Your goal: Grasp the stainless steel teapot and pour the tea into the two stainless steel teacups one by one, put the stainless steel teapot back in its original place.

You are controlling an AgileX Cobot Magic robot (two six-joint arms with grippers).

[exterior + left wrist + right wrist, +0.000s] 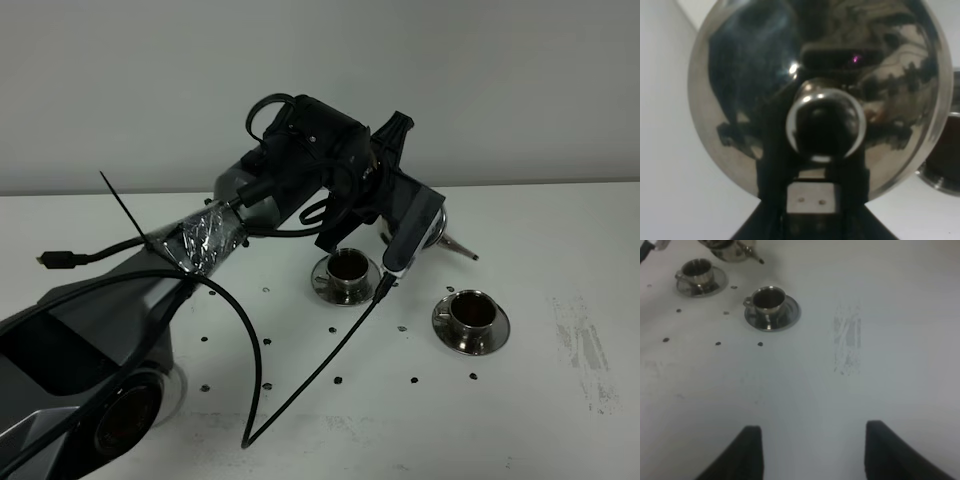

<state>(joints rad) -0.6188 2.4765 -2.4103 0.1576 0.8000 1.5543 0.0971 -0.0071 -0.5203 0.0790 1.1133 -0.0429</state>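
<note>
Stainless steel teapot (815,95) fills the left wrist view: its shiny lid and round knob sit right in front of the left gripper (812,192), whose dark fingers (771,175) rise on either side of the knob's base. They look closed in on the pot, most likely around its handle, but the contact itself is lost in blur and reflections. In the high view the left arm (300,180) covers almost all of the teapot, leaving only a sliver of the body and the thin spout (458,246) sticking out on the far side of the wrist, pointing away from the arm. Whether the pot stands on the table (560,260) or hangs just above it cannot be told.

Two stainless steel teacups stand on their saucers on the near side of the left gripper. The near cup (346,268) sits just below the wrist, close to the fingers, and holds dark liquid. The far cup (471,312) stands apart from them, beyond the spout side, also dark inside.

The right gripper (810,450) hovers over bare table, its two fingertips (747,450) at the frame's edge with a wide gap showing between them, holding nothing. Both cups and the teapot's spout lie well ahead of these fingers.
</note>
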